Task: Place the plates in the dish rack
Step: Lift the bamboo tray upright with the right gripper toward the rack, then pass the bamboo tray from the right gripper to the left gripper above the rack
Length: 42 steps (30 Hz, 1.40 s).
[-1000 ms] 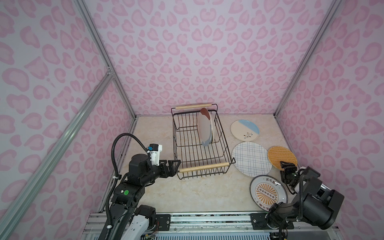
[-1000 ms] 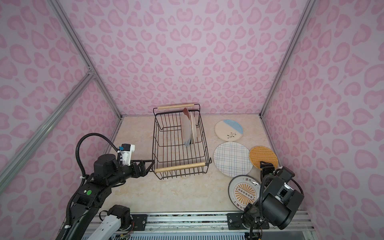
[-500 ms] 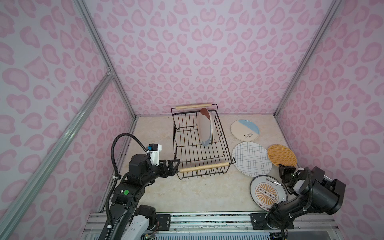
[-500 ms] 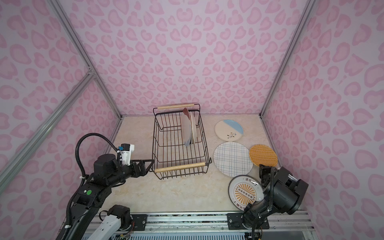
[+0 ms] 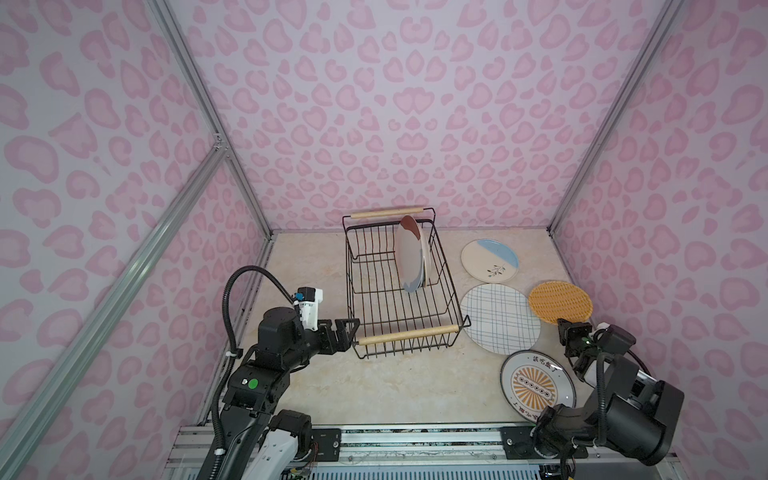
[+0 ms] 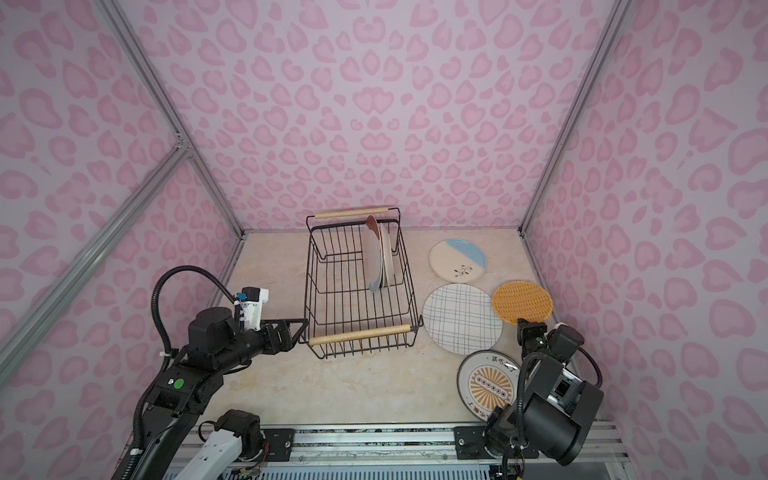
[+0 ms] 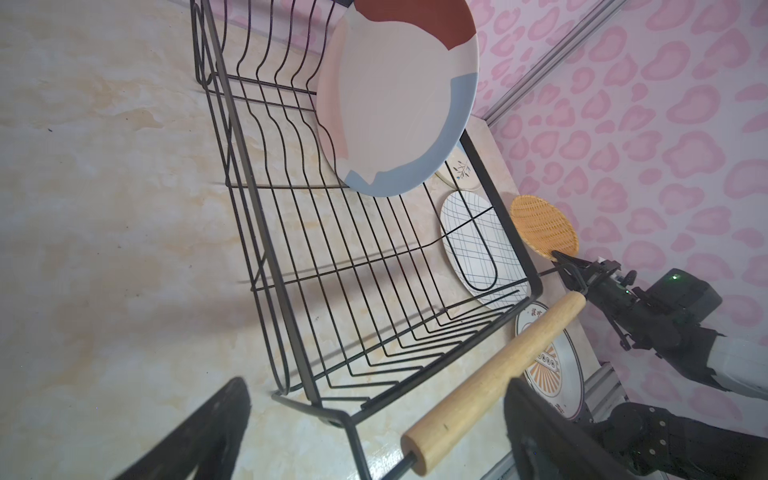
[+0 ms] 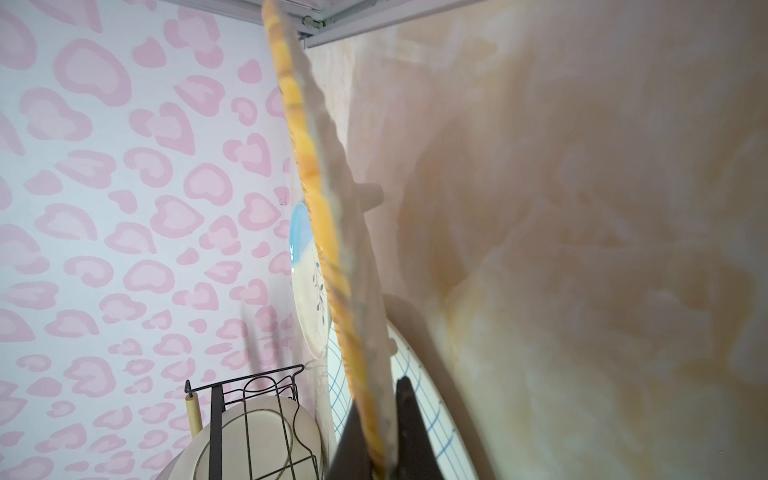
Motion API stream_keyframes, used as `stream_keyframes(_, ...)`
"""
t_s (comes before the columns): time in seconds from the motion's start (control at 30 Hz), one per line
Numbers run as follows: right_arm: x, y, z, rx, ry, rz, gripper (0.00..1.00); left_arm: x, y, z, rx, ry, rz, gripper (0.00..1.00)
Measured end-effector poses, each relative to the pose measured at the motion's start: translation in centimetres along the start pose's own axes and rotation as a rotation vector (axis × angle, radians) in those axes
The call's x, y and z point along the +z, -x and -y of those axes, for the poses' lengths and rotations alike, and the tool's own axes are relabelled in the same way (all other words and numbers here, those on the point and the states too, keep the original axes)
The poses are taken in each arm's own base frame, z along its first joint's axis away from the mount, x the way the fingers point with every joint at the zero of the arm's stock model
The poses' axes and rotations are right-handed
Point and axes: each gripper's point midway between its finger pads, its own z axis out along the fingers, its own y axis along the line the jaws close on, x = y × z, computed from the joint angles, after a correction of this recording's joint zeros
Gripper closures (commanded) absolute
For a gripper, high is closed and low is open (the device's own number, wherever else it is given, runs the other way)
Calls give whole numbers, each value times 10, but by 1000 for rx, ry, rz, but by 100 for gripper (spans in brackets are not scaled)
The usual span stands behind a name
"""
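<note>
At the table's (image 5: 395,386) right edge, right gripper (image 8: 378,409) pinches the orange woven plate (image 5: 560,301), seemingly tilted; left gripper (image 5: 349,330) spread by dish rack (image 5: 409,334).

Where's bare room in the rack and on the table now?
Dish rack: bare wire from the near wooden handle to the colour-blocked plate. Table: bare in front of the rack and left of it. Crowded right of it: sprig plate, gridded plate, woven plate, sunburst plate.
</note>
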Motion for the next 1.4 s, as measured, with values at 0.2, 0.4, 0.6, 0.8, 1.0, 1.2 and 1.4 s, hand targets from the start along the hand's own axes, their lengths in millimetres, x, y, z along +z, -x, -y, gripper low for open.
stream_keyframes(0.2,-10,-5,-46,-98,48,0,100,0,0,-1,-2,2,0,3)
stream_keyframes(0.4,-32,-30,-118,-230,151,-26,100,0,1,-1,-4,4,2,3)
stream_keyframes(0.6,-76,-59,-211,-413,309,-2,100,1,0,-2,-8,6,-2,3)
stream_keyframes(0.8,-108,-104,-271,-576,418,-38,100,1,0,-2,-13,7,-2,3)
stream_keyframes(1.0,-112,-165,-296,-802,457,-122,100,9,-2,-4,-42,4,-38,3)
stream_keyframes(1.2,-96,-224,-302,-1070,473,-169,100,14,21,27,-134,-122,-60,1)
stream_keyframes(1.4,-104,-292,-309,-1384,594,-173,100,9,84,68,-307,-255,8,3)
